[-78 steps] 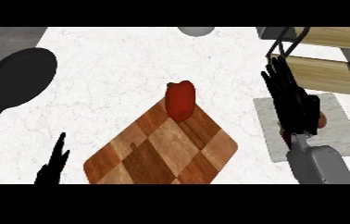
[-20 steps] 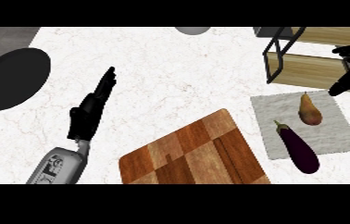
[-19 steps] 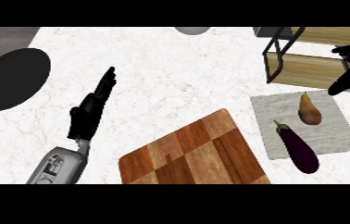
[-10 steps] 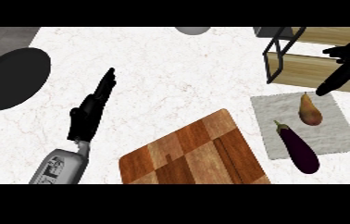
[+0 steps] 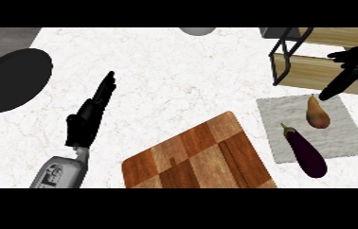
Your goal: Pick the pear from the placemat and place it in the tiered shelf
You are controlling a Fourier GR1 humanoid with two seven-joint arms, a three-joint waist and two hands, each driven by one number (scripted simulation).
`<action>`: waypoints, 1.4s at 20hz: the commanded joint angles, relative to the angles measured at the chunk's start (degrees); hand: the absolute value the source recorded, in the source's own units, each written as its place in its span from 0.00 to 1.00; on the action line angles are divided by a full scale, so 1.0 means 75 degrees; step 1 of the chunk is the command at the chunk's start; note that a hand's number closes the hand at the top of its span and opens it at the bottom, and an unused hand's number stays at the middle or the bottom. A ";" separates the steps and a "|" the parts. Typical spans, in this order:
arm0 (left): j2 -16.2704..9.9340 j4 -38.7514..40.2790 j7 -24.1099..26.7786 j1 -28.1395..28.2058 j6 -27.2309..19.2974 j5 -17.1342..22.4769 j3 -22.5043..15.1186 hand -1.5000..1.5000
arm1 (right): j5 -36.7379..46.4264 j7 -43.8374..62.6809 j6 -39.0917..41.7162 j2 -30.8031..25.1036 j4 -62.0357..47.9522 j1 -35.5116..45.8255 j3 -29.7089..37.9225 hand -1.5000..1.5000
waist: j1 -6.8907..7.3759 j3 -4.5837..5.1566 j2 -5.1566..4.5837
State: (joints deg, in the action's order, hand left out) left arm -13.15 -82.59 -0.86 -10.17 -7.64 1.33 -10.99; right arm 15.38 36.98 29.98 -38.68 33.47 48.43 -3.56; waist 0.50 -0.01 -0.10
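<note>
In the head view, a white marbled counter fills the scene. The pear lies on a grey placemat at the right, its narrow end pointing up the view towards the shelf, with nothing holding it. Just below and beside it on the same mat lies a dark purple eggplant, set on a slant, its stem end close to the pear's round end and its far end reaching over the mat's lower edge. Above the mat stands the tiered shelf, with a dark metal frame and pale wooden boards, cut off by the view's right edge. The right hand shows at that edge, in front of the shelf's lower board, with dark fingers stretched down and to the left towards the mat; its tips hang just above the pear's narrow end, and whether they touch it cannot be told. Its fingers look straight and hold nothing. The left hand rests over the counter at the left, well apart from the mat, fingers straight and close together, pointing up the view, its grey forearm coming in from the lower edge. A wooden cutting board in a chequered pattern lies at the lower middle, between the left hand and the mat. A black round object sits at the left edge, and a grey rounded object shows at the top edge.
</note>
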 commanded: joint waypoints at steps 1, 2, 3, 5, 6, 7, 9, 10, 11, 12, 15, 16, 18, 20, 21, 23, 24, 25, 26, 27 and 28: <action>0.0081 -0.0103 0.0191 0.0224 0.0076 -0.0250 0.0042 0.50 | 0.0228 0.0234 -0.0036 0.0183 0.0323 -0.0239 0.0092 0.00 | -0.0026 0.0003 0.0012; -0.0051 -0.0116 0.0039 0.0118 0.0302 0.0001 0.0300 0.50 | 0.0087 0.0368 0.0101 0.0182 0.0931 -0.0696 0.0112 0.00 | -0.0078 0.0005 0.0030; 0.0188 -0.0326 -0.0041 0.0288 0.0073 -0.0306 -0.0064 0.50 | 0.0523 -0.0151 -0.0257 0.0383 -0.0180 -0.0138 0.0038 0.00 | 0.0042 -0.0001 -0.0010; 0.0291 -0.0060 -0.0003 0.0093 0.0211 -0.0236 0.0113 0.50 | 0.0571 -0.0276 -0.0029 0.0254 -0.0143 -0.0216 0.0173 0.00 | 0.0011 0.0000 -0.0006; -0.0024 0.0010 -0.0222 -0.0198 0.0491 0.0006 0.0454 0.50 | 0.0635 -0.0369 -0.0299 0.0409 0.0053 -0.0621 0.0067 0.00 | -0.0016 0.0000 -0.0001; 0.0086 0.0560 0.0441 -0.0149 0.0475 -0.0064 0.0538 0.50 | 0.0736 -0.0254 -0.0373 0.0603 -0.0156 -0.0425 0.0056 0.00 | -0.0002 0.0001 -0.0013; 0.0493 -0.0225 -0.0140 0.0192 -0.0025 -0.0516 0.0009 0.50 | 0.0816 -0.0291 -0.0215 0.0523 -0.0107 -0.0632 0.0061 0.00 | 0.0001 -0.0001 0.0004; 0.0400 0.0547 0.0072 -0.0376 0.0287 -0.0232 0.0509 0.50 | 0.0783 0.0083 -0.0103 0.0564 0.0193 -0.0554 0.0148 0.00 | -0.0046 0.0003 0.0005; 0.0381 0.0278 0.0166 0.0001 0.0319 -0.0388 0.0333 0.50 | 0.1001 -0.0493 -0.0040 0.0360 -0.0408 -0.0322 0.0189 0.00 | 0.0017 0.0000 -0.0010; 0.0186 -0.0450 -0.0782 -0.0351 0.0355 -0.0241 0.0447 0.50 | 0.1060 -0.0584 -0.0150 0.0346 -0.0271 -0.0606 0.0094 0.00 | 0.0013 -0.0003 0.0000; 0.0288 -0.0070 -0.0300 -0.0166 0.0524 -0.0327 0.0524 0.50 | 0.1240 -0.0404 -0.0267 0.0497 -0.0200 -0.0553 0.0213 0.00 | 0.0002 0.0000 -0.0002; 0.0463 0.0650 0.0117 -0.0460 0.0381 -0.0526 0.0552 0.50 | 0.1213 -0.0315 -0.0190 0.0727 -0.0242 -0.0502 0.0212 0.00 | -0.0017 0.0001 -0.0009; 0.0239 0.0216 -0.0179 -0.0373 0.0731 -0.0229 0.0741 0.50 | 0.1374 -0.0761 -0.0442 0.0544 -0.0191 -0.0973 0.0220 0.00 | -0.0016 -0.0001 -0.0005; 0.0524 -0.0172 -0.0337 -0.0137 0.0409 -0.0572 0.0500 0.50 | 0.1509 -0.0334 -0.0429 0.0881 -0.0276 -0.0627 0.0245 0.00 | 0.0007 0.0000 -0.0001; 0.0602 0.0404 -0.0092 -0.0420 0.0366 -0.0649 0.0649 0.50 | 0.1484 -0.0321 -0.0228 0.0745 -0.0312 -0.0451 0.0377 0.00 | -0.0010 0.0001 -0.0005; 0.0649 -0.0143 -0.0427 -0.0186 0.0494 -0.0643 0.0487 0.50 | 0.1552 -0.0465 -0.0270 0.0609 -0.0324 -0.0634 0.0482 0.00 | -0.0006 0.0000 0.0003; 0.0782 -0.0494 -0.0589 -0.0118 0.0310 -0.0670 0.0427 0.50 | 0.1626 -0.0622 -0.0346 0.0833 -0.0497 -0.0703 0.0390 0.00 | 0.0015 -0.0001 0.0000; 0.0538 0.0041 -0.0100 -0.0174 0.0699 -0.0500 0.0678 0.50 | 0.1819 -0.0685 -0.0735 0.1045 -0.0886 -0.0519 0.0367 0.00 | 0.0040 -0.0002 -0.0018; 0.0466 -0.0221 -0.0245 -0.0098 0.0757 -0.0548 0.0685 0.50 | 0.1806 -0.0899 -0.0441 0.0763 -0.1037 -0.0391 0.0494 0.00 | 0.0042 -0.0002 -0.0015; 0.0600 0.0712 0.0644 -0.0095 0.0775 -0.0470 0.0852 0.50 | 0.1766 -0.1038 -0.0312 0.0560 -0.0706 -0.0736 0.0467 0.00 | -0.0017 0.0002 -0.0012; 0.0555 0.0028 -0.0093 -0.0003 0.0695 -0.0627 0.0745 0.50 | 0.1726 -0.0797 -0.0024 0.0489 -0.0441 -0.0721 0.0543 0.00 | -0.0020 0.0001 0.0006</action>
State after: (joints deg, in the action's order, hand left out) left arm -8.90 -81.92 -1.27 -11.10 -3.09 -2.85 -6.07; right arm 27.78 31.52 27.70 -33.69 29.18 43.69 -0.33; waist 0.51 -0.02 -0.14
